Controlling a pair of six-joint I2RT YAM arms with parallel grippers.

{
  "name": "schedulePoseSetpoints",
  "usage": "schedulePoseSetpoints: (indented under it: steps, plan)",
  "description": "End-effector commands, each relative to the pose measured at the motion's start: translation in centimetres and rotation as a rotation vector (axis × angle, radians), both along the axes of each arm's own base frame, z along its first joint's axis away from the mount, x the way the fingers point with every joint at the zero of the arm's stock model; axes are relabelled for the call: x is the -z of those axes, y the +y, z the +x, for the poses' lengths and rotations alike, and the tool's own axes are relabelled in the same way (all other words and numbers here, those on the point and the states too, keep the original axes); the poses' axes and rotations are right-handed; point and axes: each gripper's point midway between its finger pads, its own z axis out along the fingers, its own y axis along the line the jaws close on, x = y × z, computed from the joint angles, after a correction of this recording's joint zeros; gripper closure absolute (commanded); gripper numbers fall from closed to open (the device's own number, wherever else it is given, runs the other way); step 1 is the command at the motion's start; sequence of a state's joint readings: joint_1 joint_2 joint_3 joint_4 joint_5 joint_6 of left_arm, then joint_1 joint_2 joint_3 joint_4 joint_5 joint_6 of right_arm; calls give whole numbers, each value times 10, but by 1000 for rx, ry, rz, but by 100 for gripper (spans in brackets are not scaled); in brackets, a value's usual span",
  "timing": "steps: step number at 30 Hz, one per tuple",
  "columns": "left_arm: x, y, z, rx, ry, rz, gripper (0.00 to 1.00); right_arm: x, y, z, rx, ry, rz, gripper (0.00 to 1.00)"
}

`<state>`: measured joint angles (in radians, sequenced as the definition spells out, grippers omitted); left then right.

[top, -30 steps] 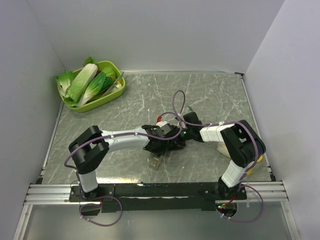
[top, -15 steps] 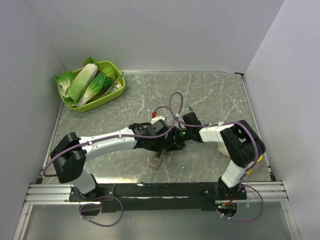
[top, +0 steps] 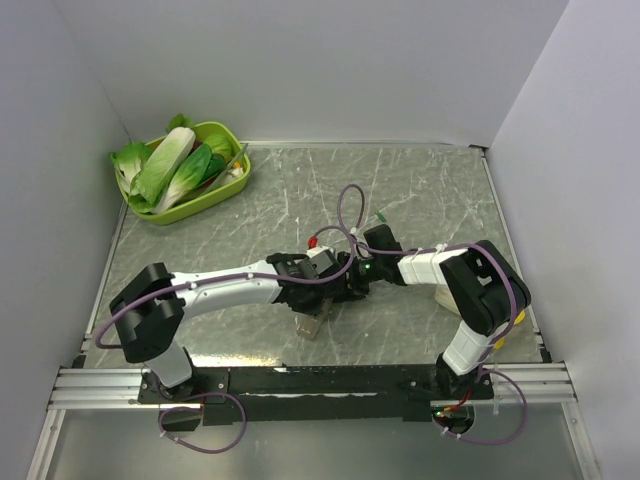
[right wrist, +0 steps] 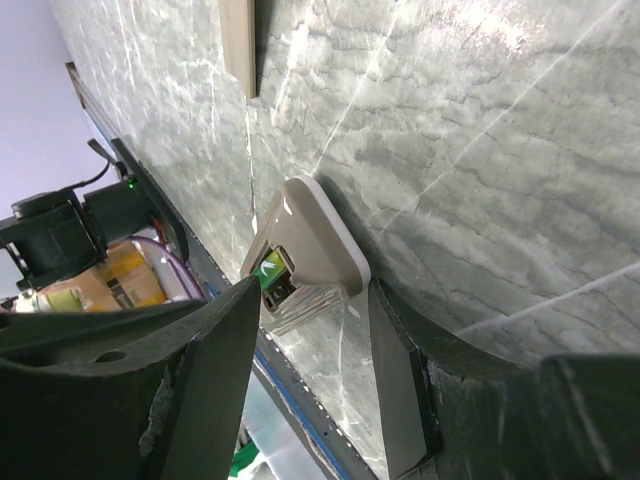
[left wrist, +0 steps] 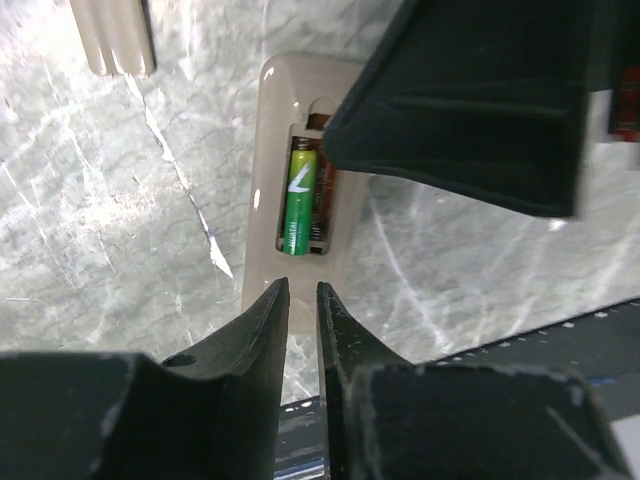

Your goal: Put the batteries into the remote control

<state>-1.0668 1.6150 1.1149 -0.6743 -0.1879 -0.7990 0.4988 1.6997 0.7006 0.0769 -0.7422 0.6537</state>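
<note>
The remote control (left wrist: pixel 268 150) lies face down on the table, its beige back up and its battery bay uncovered. One green battery (left wrist: pixel 300 196) sits in the left slot; the slot beside it shows a bare spring. My right gripper (right wrist: pixel 313 290) straddles the remote control (right wrist: pixel 315 232) at the bay end, one finger (left wrist: pixel 470 100) overhanging it. My left gripper (left wrist: pixel 298 292) hovers at the remote's other end, its jaws a thin slit apart with nothing between them. In the top view both grippers (top: pixel 335 288) meet mid-table and hide all but the near end of the remote.
The loose beige battery cover (top: pixel 311 325) lies farther back, hidden under the left gripper in the top view but seen in the wrist views (left wrist: pixel 112 35) (right wrist: pixel 240 45). A tiny green stick (top: pixel 383 217) lies behind the right wrist. A green tray of leafy vegetables (top: pixel 185 170) stands far left; a cream lump (top: pixel 445 298) sits under the right arm.
My left gripper's jaws have closed from wide apart to a slit, and the left arm has stretched out higher over the remote. The right arm has not moved.
</note>
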Motion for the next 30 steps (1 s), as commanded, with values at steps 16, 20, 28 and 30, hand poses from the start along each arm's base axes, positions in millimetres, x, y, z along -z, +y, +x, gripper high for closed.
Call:
schedulePoseSetpoints:
  steps: [16,20,28,30]
  plan:
    - [6,-7,7,-10,3,52,74,10,1,-4,-14,0,-30,44]
    - [12,-5,9,-19,-1,86,75,9,1,-3,-16,-2,-28,44]
    - [21,-2,12,-34,-1,126,78,10,0,-4,-18,-3,-29,44]
    - [23,0,12,-37,2,134,80,10,1,-5,-20,-1,-29,44]
